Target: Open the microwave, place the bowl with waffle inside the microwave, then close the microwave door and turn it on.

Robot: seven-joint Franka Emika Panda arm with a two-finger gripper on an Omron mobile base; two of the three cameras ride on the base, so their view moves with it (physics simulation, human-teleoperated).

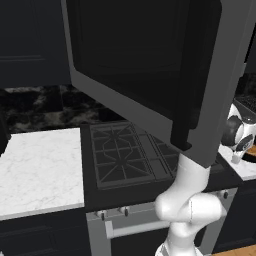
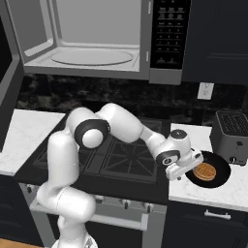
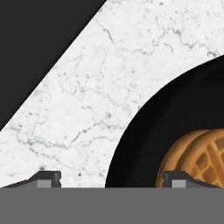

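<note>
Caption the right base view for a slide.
Microwave open; open gripper straddles the rim of the bowl holding the waffle.

The waffle (image 2: 205, 171) is golden-brown with a grid pattern, lying in a plain black bowl (image 2: 219, 177) just beside the hand. The counter (image 3: 109, 78) under the hand is white marble with thin grey veins. The microwave (image 2: 97, 38) has a grey metallic frame, pale grey inside, and a black keypad panel (image 2: 169, 34).
</note>
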